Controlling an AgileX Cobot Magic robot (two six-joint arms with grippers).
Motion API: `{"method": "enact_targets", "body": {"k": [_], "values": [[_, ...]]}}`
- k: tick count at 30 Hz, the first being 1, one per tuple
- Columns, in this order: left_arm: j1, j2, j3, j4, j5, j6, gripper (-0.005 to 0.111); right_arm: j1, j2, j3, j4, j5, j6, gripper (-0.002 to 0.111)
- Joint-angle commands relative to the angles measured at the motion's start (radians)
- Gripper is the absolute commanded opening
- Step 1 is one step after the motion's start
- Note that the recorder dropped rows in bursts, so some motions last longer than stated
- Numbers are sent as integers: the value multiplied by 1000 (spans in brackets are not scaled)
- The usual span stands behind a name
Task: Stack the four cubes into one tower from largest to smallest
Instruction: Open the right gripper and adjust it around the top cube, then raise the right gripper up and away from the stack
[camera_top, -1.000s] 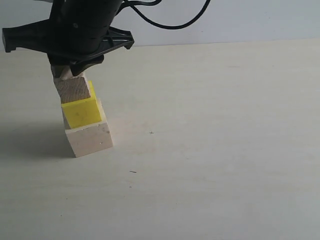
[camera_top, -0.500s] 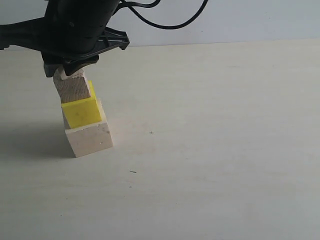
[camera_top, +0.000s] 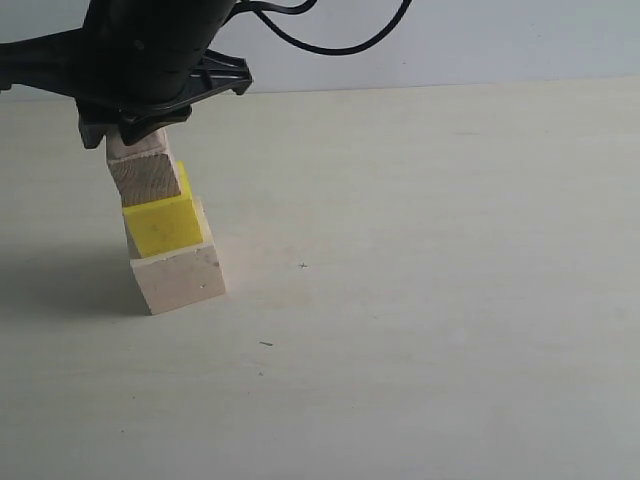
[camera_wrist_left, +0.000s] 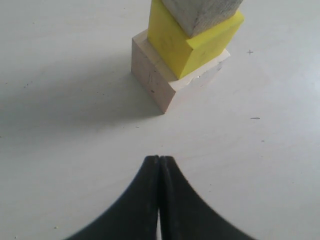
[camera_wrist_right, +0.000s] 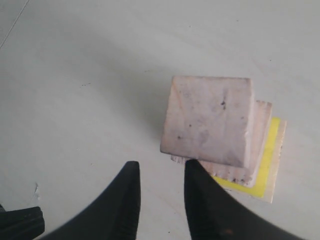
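Standing tower (camera_top: 158, 212): I see the four cubes stacked at the left of the pale tabletop (camera_top: 420, 300) in the exterior view, each turned slightly off the one below.
Base: largest pale wood cube (camera_top: 178, 280) sits on the table, with the bright yellow cube (camera_wrist_left: 185, 40) on it.
Upper cubes: light-brown wooden cube (camera_top: 145, 172), then the smallest pinkish wooden cube (camera_wrist_right: 207, 120) on top.
Right gripper (camera_wrist_right: 161, 175): directly above the tower, black jaws parted, nothing between them. One jaw overlaps the pinkish cube's edge; I cannot tell if they touch.
Left gripper (camera_wrist_left: 159, 162): clenched on nothing, well apart from the tower.
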Motion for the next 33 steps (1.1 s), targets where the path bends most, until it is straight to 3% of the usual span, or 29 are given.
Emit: {"method": "enact_targets", "body": {"k": [1, 14, 15, 19, 27, 33], "values": [[-6, 0, 4, -4, -6, -3, 0, 1, 0, -2, 17, -13, -18, 31], [-6, 0, 4, -3, -6, 8, 0, 1, -17, -2, 113, 80, -134, 30], [-6, 0, 4, -3, -6, 10, 0, 1, -25, -2, 113, 122, -156, 28], [-6, 0, 4, -3, -8, 11, 0, 1, -69, 0, 93, 281, -276, 0], [-6, 0, 4, 63, 15, -15, 0, 1, -128, 17, -4, 284, -288, 0], [-6, 33, 28, 88, 28, -46, 0, 1, -188, 178, -46, 255, -288, 0]]}}
